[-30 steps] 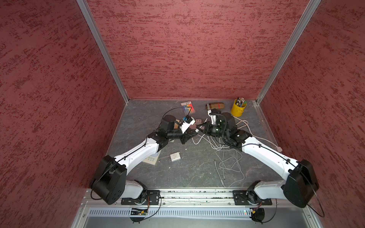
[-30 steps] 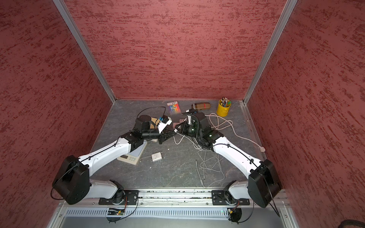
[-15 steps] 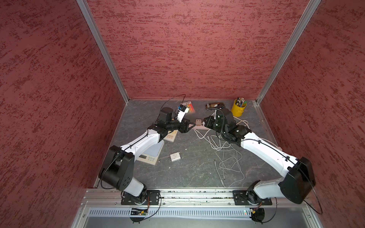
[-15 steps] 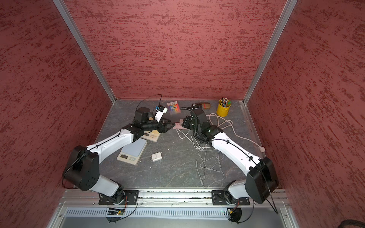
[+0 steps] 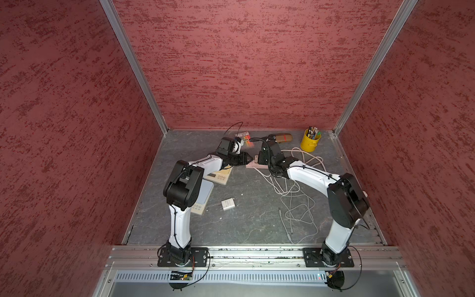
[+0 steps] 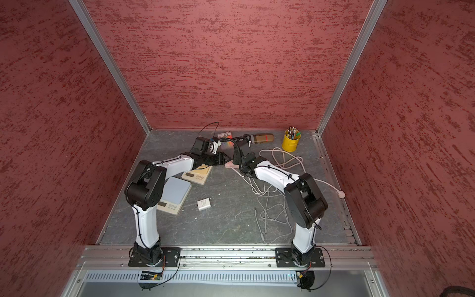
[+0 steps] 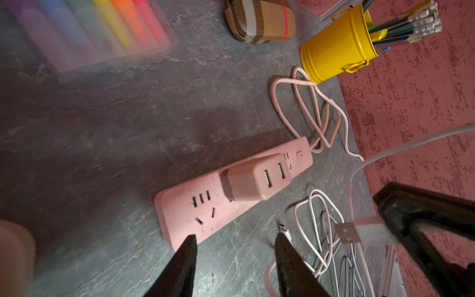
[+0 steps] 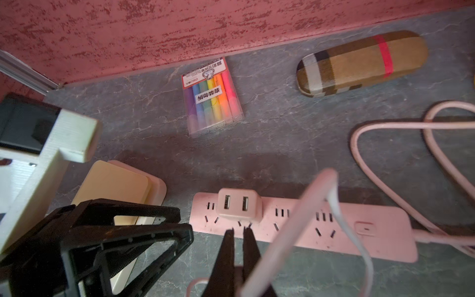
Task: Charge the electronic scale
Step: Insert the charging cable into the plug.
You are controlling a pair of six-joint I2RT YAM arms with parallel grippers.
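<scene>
- Red textured walls box in a grey marbled surface (image 5: 244, 226), with both arms reaching toward the back of it
- Two scales lie on the left: a grey-topped scale (image 5: 204, 195) under the left arm's elbow and a beige scale (image 5: 218, 177) just beyond it, under the forearm. I see no lead in either, and I cannot tell which one is meant for charging
- Left end effector (image 7: 235, 237) is spread and empty, just beside the end of the pink power strip (image 7: 192, 213) away from its switch, and is not gripping it. With the strip unsteadied, I reckon a push on a plug would slide it along
- Pink USB adapter (image 7: 252, 180) sits in the strip with two free ports. A tilted or flipped plug would likely jam at the port mouth
- Right end effector (image 8: 238, 231) is pressed together, pinching the USB plug (image 7: 348, 232) of a pale cable (image 8: 293, 223). The hold looks slim, so the plug could twist in it
- That cable lies tangled beside the right arm, and one loop crosses the wrist view. A snag could pull the plug off line
- Containers: the clear highlighter pack (image 8: 212, 97) holds coloured pens, and the plaid glasses case (image 8: 359, 61) is closed, so its contents are hidden. The yellow bucket (image 5: 310, 144) stands upright in the back right corner, holding pencils (image 5: 313, 131)
</scene>
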